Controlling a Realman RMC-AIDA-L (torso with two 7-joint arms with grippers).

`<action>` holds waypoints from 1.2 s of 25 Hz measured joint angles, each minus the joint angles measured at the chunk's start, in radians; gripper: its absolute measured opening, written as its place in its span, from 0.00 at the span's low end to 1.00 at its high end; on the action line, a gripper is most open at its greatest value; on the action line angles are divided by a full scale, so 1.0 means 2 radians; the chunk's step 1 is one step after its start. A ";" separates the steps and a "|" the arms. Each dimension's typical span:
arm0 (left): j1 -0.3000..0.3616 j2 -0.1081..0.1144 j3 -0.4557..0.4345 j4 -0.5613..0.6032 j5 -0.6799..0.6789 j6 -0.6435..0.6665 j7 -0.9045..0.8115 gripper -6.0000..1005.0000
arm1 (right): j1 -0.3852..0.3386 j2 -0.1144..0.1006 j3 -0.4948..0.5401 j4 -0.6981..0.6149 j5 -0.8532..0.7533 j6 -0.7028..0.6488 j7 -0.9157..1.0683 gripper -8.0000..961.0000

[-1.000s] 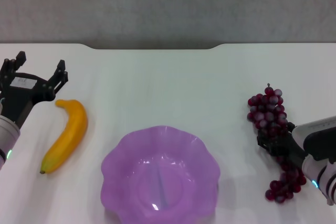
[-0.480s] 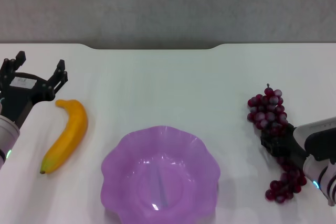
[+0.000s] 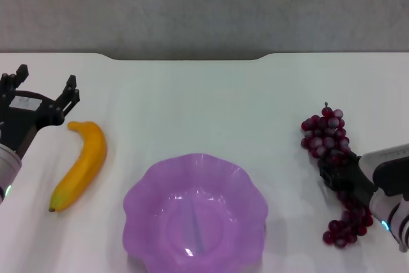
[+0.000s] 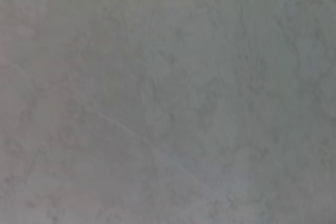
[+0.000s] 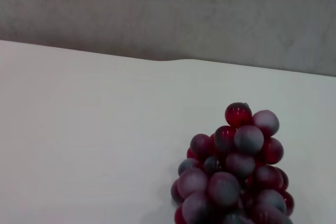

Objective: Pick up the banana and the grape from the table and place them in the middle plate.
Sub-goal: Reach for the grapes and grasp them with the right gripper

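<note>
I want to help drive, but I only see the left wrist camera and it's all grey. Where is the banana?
Observer: The banana lies on the table, left of the middle plate, outside it.
Operator: Is the left gripper holding it?
Observer: No. The left gripper is open, just beyond the banana's far end, not touching it.
Operator: And the grapes?
Observer: The grape bunch lies on the table right of the plate, with the right gripper at its middle.

Yellow-orange banana, dark tip; dark red-purple grape bunch, pale bloom; translucent purple scalloped plate; plain white table; black grippers
</note>
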 joint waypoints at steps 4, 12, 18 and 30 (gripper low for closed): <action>0.001 -0.001 0.000 0.000 0.000 0.003 0.006 0.88 | 0.001 -0.002 0.000 -0.001 0.000 0.001 0.006 0.62; 0.001 -0.001 0.001 0.000 -0.002 0.005 0.006 0.88 | 0.002 -0.002 0.000 -0.002 -0.001 0.001 0.006 0.57; 0.001 -0.001 0.001 0.000 -0.001 0.005 0.006 0.88 | 0.002 -0.003 -0.002 0.002 -0.003 0.001 0.006 0.54; 0.001 -0.001 0.000 0.000 -0.001 0.005 0.006 0.88 | 0.002 -0.003 -0.001 0.004 -0.003 0.001 0.006 0.50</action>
